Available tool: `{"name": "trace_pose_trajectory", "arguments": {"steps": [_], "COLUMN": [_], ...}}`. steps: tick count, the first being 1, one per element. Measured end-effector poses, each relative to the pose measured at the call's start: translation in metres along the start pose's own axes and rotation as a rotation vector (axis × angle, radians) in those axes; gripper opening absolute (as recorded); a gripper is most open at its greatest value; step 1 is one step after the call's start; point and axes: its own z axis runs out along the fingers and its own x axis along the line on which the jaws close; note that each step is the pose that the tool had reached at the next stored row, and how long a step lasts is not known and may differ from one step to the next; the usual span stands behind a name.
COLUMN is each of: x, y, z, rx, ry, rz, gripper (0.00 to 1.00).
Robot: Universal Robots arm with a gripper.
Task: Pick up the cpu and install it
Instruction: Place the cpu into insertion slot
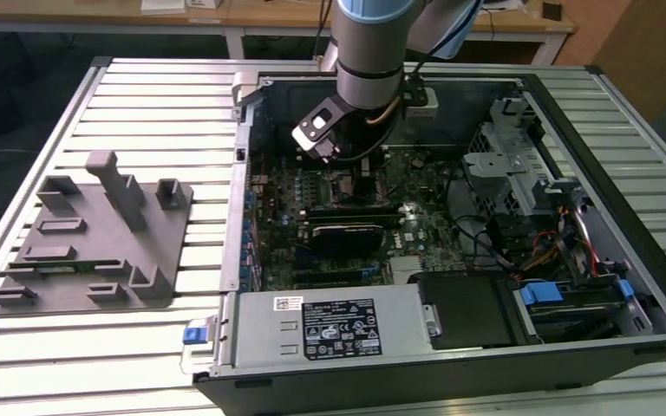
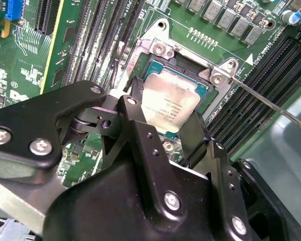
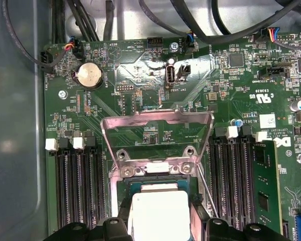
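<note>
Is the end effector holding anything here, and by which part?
The cpu, pinched by two opposite edges between the end effector's fingers, over the open socket.

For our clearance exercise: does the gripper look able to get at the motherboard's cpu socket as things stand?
Probably yes: the load plate is swung up, the socket lies open, and the fingers hold the cpu right at it.

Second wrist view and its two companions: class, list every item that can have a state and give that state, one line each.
cpu: gripped, at the open socket, not yet clamped down.
gripper: shut on the cpu's opposite edges.
socket load plate: swung open.
socket lever: released.
computer case: side panel off, lying on its side.
</note>
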Motion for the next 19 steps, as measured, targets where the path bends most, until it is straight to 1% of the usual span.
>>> {"name": "trace_pose_trajectory", "arguments": {"steps": [19], "x": [0.0000], "y": [0.0000], "z": [0.0013], "rx": [0.0001], "ry": [0.0001], "rz": [-0.006], "gripper": [0.54]}}
